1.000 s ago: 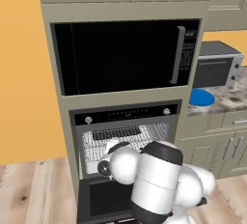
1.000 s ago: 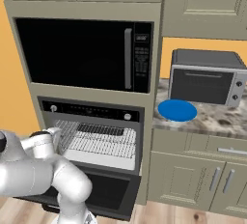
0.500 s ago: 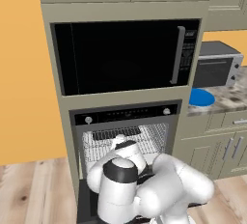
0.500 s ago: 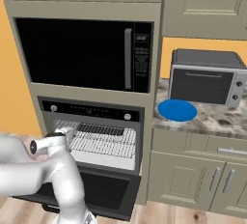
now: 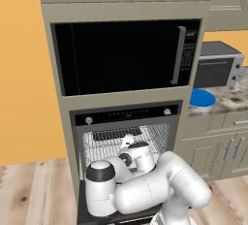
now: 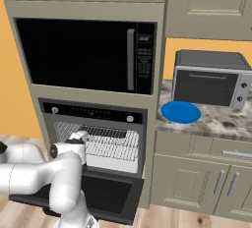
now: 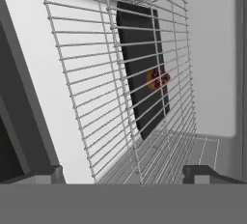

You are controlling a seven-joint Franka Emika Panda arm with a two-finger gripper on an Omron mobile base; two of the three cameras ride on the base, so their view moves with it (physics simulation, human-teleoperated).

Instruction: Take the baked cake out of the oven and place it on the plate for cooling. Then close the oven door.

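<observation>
From the left base view, we see the oven (image 5: 127,136) open, its oven door (image 5: 116,214) dropped flat under our arm, and the hand (image 5: 128,141) reaching into the mouth among the wire racks (image 5: 157,136). The plate (image 5: 202,98) waits on the bench (image 5: 230,98) to the right, well apart.

From the right base view, we judge the exit path must rise past the oven's right frame before swinging to the plate beside the toaster oven (image 6: 210,78).

In the hand view, our fingertips (image 7: 202,174) stand wide with nothing between them. The baked cake (image 7: 158,78) sits deep behind the rack wires on a dark tray (image 7: 140,63). We should slip in between the racks and keep clear of the wires.
</observation>
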